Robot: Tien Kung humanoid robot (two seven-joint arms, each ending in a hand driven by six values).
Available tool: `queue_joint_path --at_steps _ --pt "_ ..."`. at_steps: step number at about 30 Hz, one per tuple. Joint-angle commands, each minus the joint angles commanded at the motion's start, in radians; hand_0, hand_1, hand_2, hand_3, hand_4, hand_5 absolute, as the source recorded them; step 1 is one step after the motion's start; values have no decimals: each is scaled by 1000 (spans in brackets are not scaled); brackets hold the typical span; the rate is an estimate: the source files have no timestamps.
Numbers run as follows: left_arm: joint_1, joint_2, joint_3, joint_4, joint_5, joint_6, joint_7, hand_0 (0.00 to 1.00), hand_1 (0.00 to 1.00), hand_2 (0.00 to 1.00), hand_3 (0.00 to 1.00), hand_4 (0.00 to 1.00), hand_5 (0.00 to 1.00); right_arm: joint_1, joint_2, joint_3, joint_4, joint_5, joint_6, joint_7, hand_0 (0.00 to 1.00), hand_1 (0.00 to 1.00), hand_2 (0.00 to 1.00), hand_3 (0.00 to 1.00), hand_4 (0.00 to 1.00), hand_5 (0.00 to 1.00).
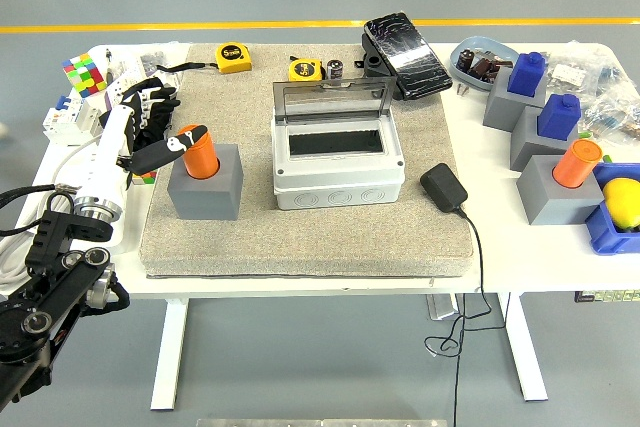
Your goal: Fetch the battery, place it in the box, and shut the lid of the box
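left hand [160,132] open over orange peg [200,155] in grey holder [206,184] | box [338,157] lid open | adapter [443,188] right

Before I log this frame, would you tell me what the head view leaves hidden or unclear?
- Left hand: its fingers overlap the orange cylindrical peg in the grey block holder; a closed grasp cannot be confirmed.
- Grey plastic box, clear lid raised: its interior is dark, contents unreadable.
- Blue tray with yellow object: cut by right edge.
- Right hand: out of view.
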Motion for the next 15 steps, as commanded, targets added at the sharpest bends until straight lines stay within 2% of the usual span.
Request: queue_joint_path --at_steps 4,5,10,11,15 --pt "-3 -1 7 2 -2 1 -1 854 791 773 793 998 348 -2 0 -7 -2 5 0 -1 703 727 721 703 998 716" --pt "-5 -3 11 3 -4 3 -1 852 790 777 800 998 283 -3 -1 -12 -4 9 1 -1 704 728 721 703 998 716" --pt "-11 -7 32 11 -29 6 -11 852 790 777 800 998 283 -5 -1 -16 -5 13 1 -1 704 728 721 703 998 716" --pt "-12 -7 35 13 -34 5 -13 746 717 754 775 998 214 -4 0 -15 -5 12 1 -1 704 727 720 703 998 716" --pt "-20 -11 57 26 -53 9 -26 746 717 754 775 998 214 -1 1 -8 -1 5 0 0 704 727 720 703 998 716"
